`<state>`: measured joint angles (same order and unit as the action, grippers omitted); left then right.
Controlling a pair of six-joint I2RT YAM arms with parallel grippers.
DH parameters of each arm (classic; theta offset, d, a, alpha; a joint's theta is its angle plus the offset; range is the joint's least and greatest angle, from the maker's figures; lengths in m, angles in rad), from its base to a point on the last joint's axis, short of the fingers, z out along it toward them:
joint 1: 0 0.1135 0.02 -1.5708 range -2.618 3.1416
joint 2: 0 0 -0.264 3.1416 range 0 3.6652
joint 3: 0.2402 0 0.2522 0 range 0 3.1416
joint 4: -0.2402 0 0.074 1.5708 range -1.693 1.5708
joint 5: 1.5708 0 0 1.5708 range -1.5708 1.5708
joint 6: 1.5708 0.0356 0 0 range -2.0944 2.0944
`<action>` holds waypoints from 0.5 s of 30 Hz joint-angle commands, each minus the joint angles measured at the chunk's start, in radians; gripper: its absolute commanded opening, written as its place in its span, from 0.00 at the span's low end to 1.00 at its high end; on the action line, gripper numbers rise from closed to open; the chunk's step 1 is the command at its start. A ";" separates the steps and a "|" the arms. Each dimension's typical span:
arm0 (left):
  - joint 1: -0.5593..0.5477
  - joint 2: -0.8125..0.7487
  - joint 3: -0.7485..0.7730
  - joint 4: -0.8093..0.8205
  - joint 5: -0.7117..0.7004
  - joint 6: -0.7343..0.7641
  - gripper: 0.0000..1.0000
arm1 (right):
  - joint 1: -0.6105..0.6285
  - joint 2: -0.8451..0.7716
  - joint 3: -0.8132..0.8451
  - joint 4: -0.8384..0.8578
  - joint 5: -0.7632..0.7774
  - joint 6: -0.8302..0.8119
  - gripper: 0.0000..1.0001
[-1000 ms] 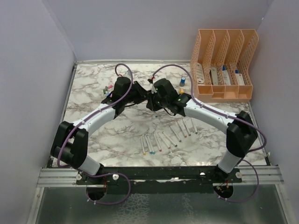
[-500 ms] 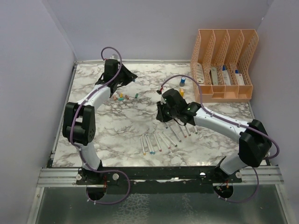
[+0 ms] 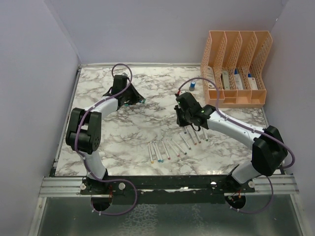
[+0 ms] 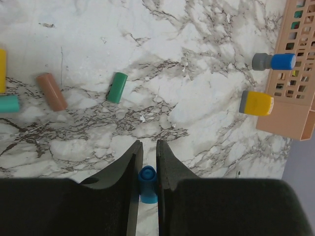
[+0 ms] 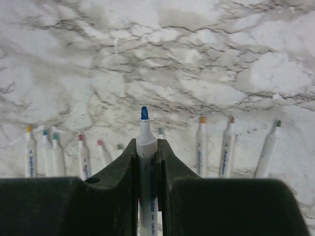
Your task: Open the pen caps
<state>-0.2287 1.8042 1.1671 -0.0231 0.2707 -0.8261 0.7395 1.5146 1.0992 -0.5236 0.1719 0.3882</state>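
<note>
Left hand (image 3: 132, 100) hangs beside pen caps (image 3: 143, 101); right hand (image 3: 186, 123) hangs over the pens (image 3: 168, 148).

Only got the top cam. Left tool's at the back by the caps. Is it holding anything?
Observer: Yes. The left tool is shut on a blue cap.
Operator: Right one?
Observer: The right tool is shut on a pen. Its blue tip is bare, with no cap on it.
Operator: Any loose caps close to the left tool?
Observer: A green cap lies on its side just ahead of it, not touching it. A brownish-pink cap lies further left.
</note>
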 commanded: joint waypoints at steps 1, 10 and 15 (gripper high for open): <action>0.005 -0.040 0.005 -0.046 -0.025 0.072 0.00 | -0.104 0.020 0.018 -0.056 0.080 0.012 0.01; 0.005 -0.003 0.012 -0.107 -0.061 0.153 0.00 | -0.299 -0.051 -0.041 -0.051 0.097 -0.014 0.01; 0.003 0.025 0.011 -0.127 -0.090 0.186 0.00 | -0.371 -0.096 -0.082 -0.046 0.083 -0.007 0.01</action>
<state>-0.2245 1.8034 1.1645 -0.1173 0.2306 -0.6941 0.4145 1.4754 1.0470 -0.5686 0.2390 0.3855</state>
